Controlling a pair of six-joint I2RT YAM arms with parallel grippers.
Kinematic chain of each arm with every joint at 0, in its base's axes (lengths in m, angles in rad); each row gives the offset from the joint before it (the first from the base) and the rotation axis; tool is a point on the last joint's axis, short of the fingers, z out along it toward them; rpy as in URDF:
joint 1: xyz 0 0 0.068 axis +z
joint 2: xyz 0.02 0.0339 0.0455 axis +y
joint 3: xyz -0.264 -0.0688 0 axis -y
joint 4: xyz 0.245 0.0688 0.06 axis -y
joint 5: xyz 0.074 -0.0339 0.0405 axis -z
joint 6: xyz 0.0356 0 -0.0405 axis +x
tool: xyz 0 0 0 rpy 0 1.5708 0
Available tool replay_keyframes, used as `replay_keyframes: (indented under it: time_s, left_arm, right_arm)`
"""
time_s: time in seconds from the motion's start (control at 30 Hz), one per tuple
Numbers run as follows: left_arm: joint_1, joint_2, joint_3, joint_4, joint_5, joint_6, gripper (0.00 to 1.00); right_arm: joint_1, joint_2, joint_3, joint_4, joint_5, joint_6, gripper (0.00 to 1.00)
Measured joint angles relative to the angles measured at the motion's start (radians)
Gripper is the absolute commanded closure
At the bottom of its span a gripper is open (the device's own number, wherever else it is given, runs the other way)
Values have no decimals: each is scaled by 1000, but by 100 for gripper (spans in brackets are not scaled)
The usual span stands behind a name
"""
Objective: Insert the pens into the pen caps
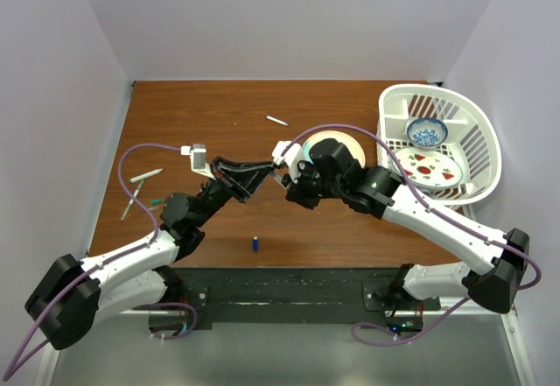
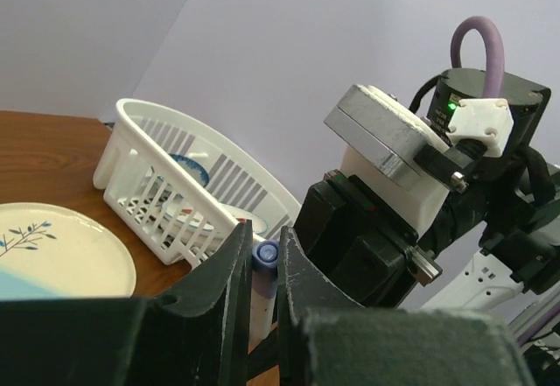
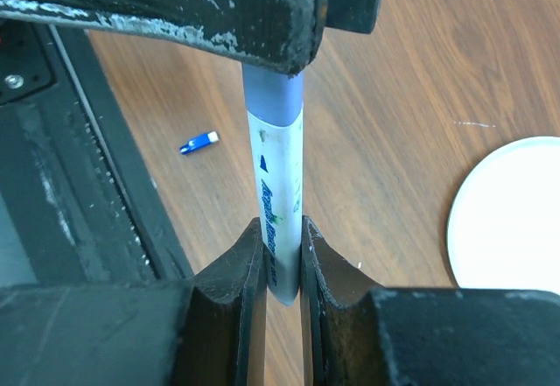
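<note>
Both arms meet over the middle of the table, at the centre of the top view.

Right gripper: jaws narrow, clamped on the held pen. White barrel with blue print, running straight up the right wrist frame.

The pen's upper end wears a grey-blue cap; cap and barrel touch and sit in line.

Left gripper: jaws narrow too, pinching that cap. In the left wrist view its round blue end shows between the fingers at lower centre. The pen is off the wood, spanning the two grippers.

Loose blue cap lies on the wood at lower centre of the top view, near the front edge and apart from both grippers.

Green cap sits at centre left, just beside a slanted pen. A second pen lies just above it. A third pen is at upper centre, well apart from the others.

Round plate lies behind the right gripper, partly hidden by the arm.

White basket stands at upper right, holding a blue bowl and a patterned dish.
</note>
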Motion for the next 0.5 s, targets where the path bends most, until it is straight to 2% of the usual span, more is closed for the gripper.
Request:
replay_keyframes:
  time_s: [0.07, 0.13, 0.17, 0.23, 0.33, 0.5]
  left_arm:
    - [0, 1, -1, -20, -22, -17, 100]
    - [0, 1, 6, -39, -43, -29, 100]
    - [0, 2, 19, -58, -50, -31, 100]
    - [2, 11, 60, -114, -40, -34, 100]
    - [0, 58, 113, -274, 80, -49, 100]
    - [84, 132, 194, -574, 172, -24, 100]
  right_arm:
    - [0, 0, -35, 48, 9, 16, 98]
    - [0, -1, -63, 99, 13, 38, 86]
    - [0, -9, -87, 137, 13, 54, 73]
    - [-2, -49, -146, 207, 18, 95, 65]
    - [-5, -154, -217, 375, 22, 160, 47]
    - [-12, -441, -375, 464, -14, 250, 39]
